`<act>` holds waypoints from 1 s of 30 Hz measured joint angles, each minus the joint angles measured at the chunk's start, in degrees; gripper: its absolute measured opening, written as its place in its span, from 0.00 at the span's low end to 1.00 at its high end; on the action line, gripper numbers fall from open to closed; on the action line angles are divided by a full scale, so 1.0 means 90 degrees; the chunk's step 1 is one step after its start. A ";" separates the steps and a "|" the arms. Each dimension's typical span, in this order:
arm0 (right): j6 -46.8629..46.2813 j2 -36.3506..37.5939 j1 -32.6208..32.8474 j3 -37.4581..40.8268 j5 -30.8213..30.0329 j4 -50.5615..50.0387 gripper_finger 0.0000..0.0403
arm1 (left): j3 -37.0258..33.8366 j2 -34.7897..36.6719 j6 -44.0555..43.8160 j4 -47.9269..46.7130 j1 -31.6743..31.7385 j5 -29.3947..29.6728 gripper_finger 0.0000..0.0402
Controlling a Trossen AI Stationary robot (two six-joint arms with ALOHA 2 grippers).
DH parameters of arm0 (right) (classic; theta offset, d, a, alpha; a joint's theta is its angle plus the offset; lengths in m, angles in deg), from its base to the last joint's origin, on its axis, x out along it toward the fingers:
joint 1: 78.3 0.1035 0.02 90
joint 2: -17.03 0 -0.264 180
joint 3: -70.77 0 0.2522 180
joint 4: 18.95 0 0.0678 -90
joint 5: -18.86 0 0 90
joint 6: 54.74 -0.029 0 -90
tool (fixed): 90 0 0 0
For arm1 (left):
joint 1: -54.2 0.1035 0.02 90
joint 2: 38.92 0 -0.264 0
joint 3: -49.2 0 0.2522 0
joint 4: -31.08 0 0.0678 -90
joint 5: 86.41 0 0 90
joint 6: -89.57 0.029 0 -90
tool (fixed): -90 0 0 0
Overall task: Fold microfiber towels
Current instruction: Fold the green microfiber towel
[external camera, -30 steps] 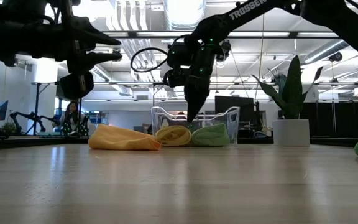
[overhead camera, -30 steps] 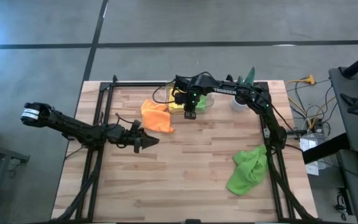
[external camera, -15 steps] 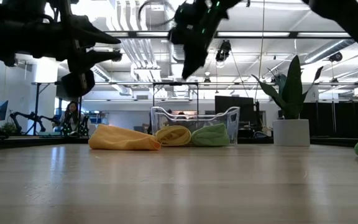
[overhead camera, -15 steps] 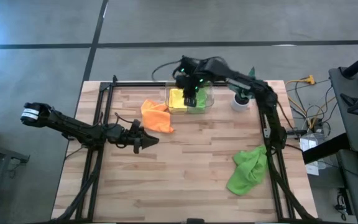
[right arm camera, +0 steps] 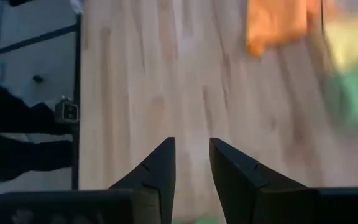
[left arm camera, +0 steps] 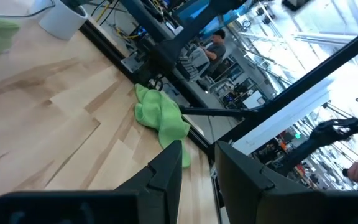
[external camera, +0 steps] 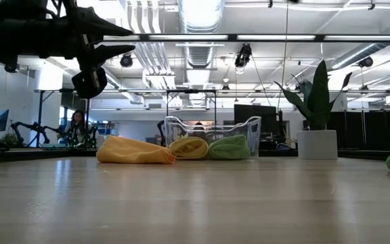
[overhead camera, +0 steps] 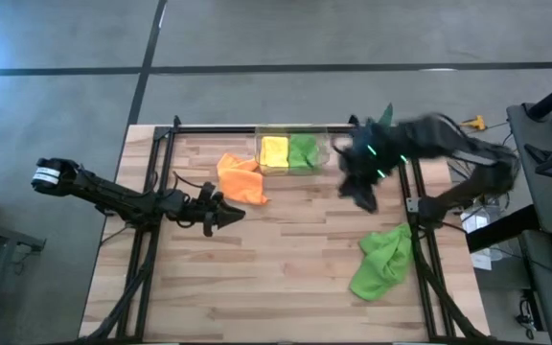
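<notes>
Two done: folded yellow microfiber towel (overhead camera: pixel 274 151) and folded green microfiber towel (overhead camera: pixel 303 151) sit in clear plastic bin (overhead camera: pixel 293 131), far centre. Left to fold: crumpled orange towel (overhead camera: pixel 240 178) just left of the bin; lime towel (overhead camera: pixel 381 261) near right. Right gripper (overhead camera: pixel 364 196), jaws apart and empty, between bin and lime towel. Left gripper (overhead camera: pixel 232 217) waits at left, jaws slightly apart.

Left arm: extends from the 9 o'clock edge of the counter toward its centre, low and nearly level. The left gripper (overhead camera: pixel 230 217) sits left of centre, pointing toward 3 o'clock. In the left wrist view its two dark fingers (left arm camera: pixel 166 174) stand a narrow gap apart, holding nothing.

Right arm: reaches in from the 3 o'clock side, elbow raised, forearm blurred. The right gripper (overhead camera: pixel 362 196) hangs over the counter at about 1 o'clock from centre. In the right wrist view its fingers (right arm camera: pixel 157 168) are parted by a small gap, empty.
</notes>
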 joint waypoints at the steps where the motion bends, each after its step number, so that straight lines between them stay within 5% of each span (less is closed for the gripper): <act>1: -0.0546 0.0318 0.0401 0.0375 -0.0348 0.0056 0.23 | -0.0002 -0.0007 0.0000 0.0000 0.0001 0.0001 0.20; 7: -0.4040 0.1895 0.3278 0.2754 -0.2266 0.0900 0.23 | -0.0002 -0.0019 0.0422 -0.0007 0.0007 0.0066 0.20; 10: -0.4954 0.2331 0.4422 0.3842 -0.3106 0.1298 0.23 | -0.0002 -0.0019 0.0463 -0.0003 0.0007 0.0288 0.20; 14: -0.5759 0.2599 0.5038 0.5126 -0.2807 0.1922 0.24 | -0.0002 -0.0019 0.0454 -0.0001 0.0007 0.0521 0.20; 21: -0.4807 0.2245 0.5056 0.6793 -0.1054 0.5226 0.33 | -0.0002 -0.0019 0.0442 -0.0001 0.0007 0.0528 0.20; 30: -0.3056 0.0829 0.5039 0.6759 -0.1005 0.5966 0.36 | -0.0002 -0.0019 0.0121 0.0007 0.0007 0.0526 0.20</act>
